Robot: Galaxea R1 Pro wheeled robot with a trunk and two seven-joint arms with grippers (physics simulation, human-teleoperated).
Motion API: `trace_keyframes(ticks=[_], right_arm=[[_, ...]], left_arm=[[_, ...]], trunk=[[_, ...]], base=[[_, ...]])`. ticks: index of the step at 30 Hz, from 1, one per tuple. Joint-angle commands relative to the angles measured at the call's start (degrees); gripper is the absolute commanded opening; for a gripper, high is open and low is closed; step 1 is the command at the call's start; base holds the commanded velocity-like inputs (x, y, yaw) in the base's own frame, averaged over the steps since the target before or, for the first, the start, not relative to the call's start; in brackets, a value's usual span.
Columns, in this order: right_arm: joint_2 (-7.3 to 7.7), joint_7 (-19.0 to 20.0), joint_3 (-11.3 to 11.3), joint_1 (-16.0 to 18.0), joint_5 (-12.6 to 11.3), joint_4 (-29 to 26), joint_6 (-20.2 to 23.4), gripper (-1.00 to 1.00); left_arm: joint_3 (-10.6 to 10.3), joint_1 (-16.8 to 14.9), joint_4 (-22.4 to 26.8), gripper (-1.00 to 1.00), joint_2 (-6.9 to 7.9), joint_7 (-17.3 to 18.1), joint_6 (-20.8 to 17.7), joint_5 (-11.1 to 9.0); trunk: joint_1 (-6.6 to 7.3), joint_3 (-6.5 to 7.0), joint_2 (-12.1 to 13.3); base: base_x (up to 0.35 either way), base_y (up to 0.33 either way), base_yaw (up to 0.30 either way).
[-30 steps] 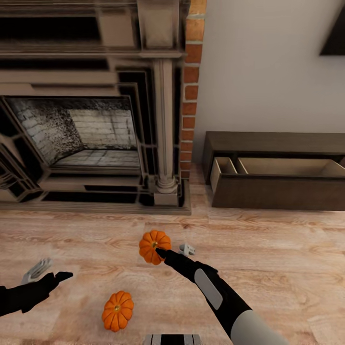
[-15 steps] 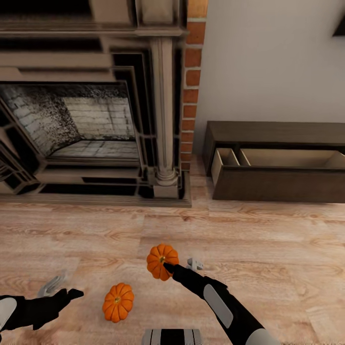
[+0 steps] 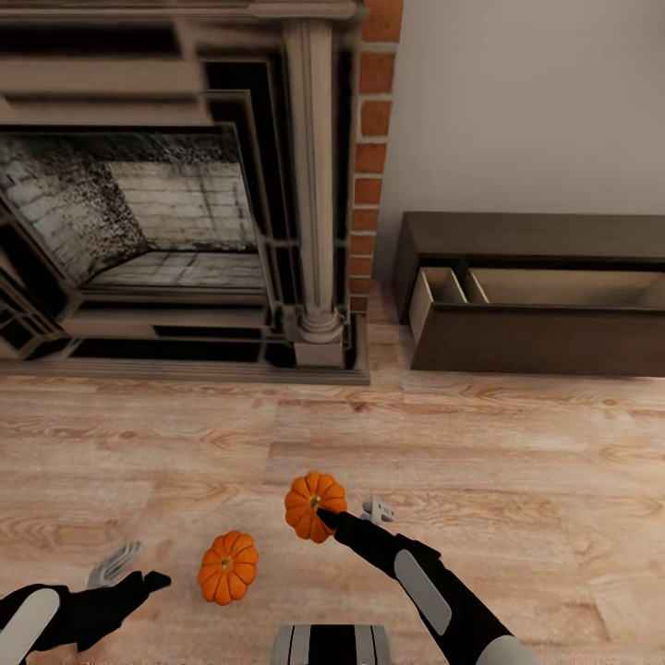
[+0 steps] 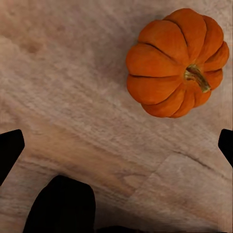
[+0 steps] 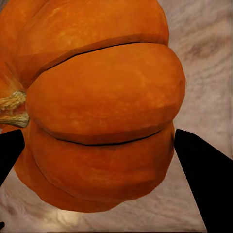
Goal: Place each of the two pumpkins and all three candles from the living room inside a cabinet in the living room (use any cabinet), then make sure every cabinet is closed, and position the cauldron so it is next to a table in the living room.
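right hand (image 3: pixel 325 513): clamped on one pumpkin (image 3: pixel 314 505), above floor (image 3: pixel 517 499) | left hand (image 3: pixel 139 577): spread, beside second pumpkin (image 3: pixel 227 567) on floor | cabinet (image 3: pixel 536 346): drawer open, by fireplace (image 3: pixel 185 212)

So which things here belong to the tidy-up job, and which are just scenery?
Part of the job:
- pumpkin between the right claw fingers
- second pumpkin on the floor, ahead of the open left claw
- dark cabinet, drawer pulled open

Just there:
- brick fireplace
- wood floor
- white wall
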State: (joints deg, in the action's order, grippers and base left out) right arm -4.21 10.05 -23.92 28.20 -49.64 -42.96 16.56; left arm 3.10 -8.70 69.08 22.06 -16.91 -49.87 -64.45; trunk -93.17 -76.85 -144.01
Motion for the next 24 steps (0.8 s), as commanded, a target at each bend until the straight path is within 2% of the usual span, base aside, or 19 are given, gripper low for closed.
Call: trace_keyframes(ticks=[1, 24], right_arm=[[0.0, -0.19, -0.06, -0.01, -0.09, 0.0, -0.01, -1.0], [0.0, -0.31, -0.02, -0.02, -0.36, -0.1, 0.03, -1.0]], left_arm=[[-0.14, 0.0, 0.0, 1.0, 0.0, 0.01, 0.42, 0.1], [-0.47, 0.0, 0.01, 1.0, -0.11, 0.59, 1.35, 0.3]], trunk=[[-0.02, -0.23, -0.02], [-0.61, -5.32, -0.32]], base=[[0.0, 0.0, 0.0], [0.0, 0.0, 0.0]])
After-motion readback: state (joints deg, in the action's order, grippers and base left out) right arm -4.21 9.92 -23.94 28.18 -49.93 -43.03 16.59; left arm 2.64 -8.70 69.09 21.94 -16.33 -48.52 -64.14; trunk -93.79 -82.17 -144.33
